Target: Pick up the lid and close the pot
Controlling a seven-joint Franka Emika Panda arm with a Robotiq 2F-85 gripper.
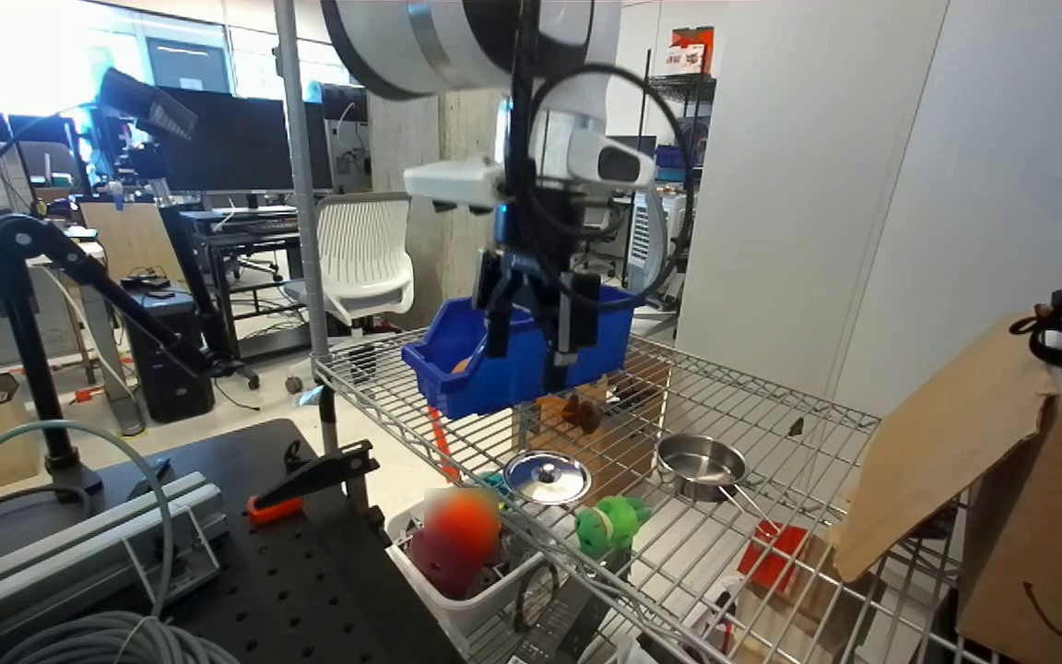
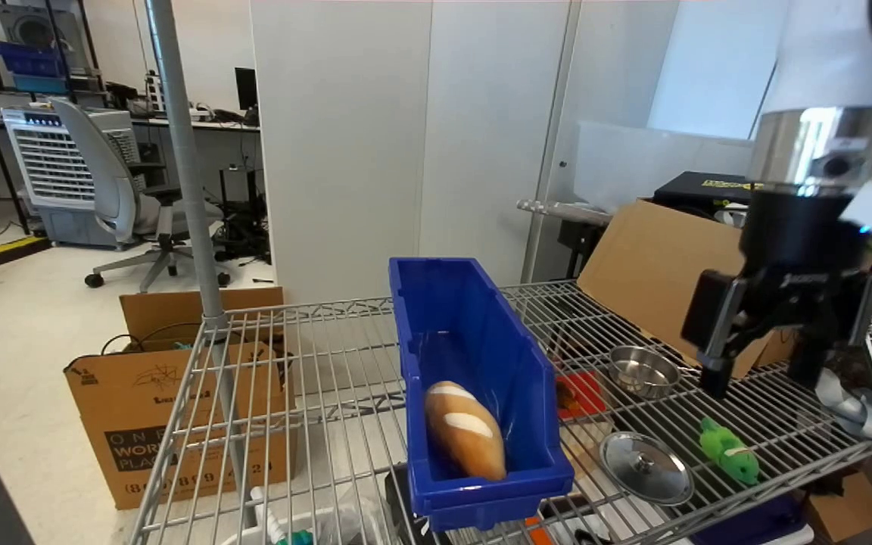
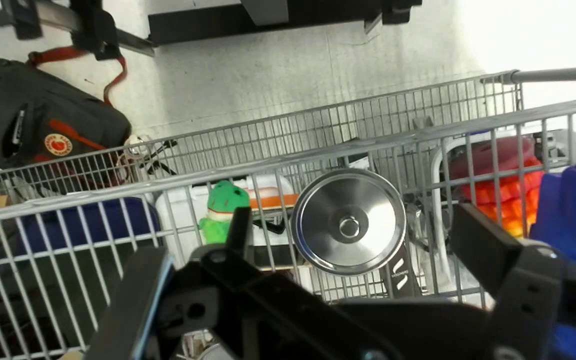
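The lid (image 1: 547, 478) is a shiny round disc with a central knob, lying knob up on the wire shelf in both exterior views (image 2: 646, 467). The wrist view shows the lid (image 3: 340, 250) from above, between the fingers in the picture. The pot (image 1: 702, 489) stands upright and uncovered on the shelf, apart from the lid; it also shows in an exterior view (image 2: 644, 372). In the wrist view I cannot make out the pot; the gripper covers much of the lower part. My gripper (image 1: 529, 360) is open and empty, above the shelf (image 2: 761, 376), (image 3: 353, 222).
A blue bin (image 2: 481, 333) holding a bread loaf (image 2: 466, 431) stands on the shelf beside the lid. A green toy (image 1: 611, 524) lies close to the lid. A cardboard box (image 1: 1047, 498) stands at one end. A white tub (image 1: 457, 604) sits below the shelf edge.
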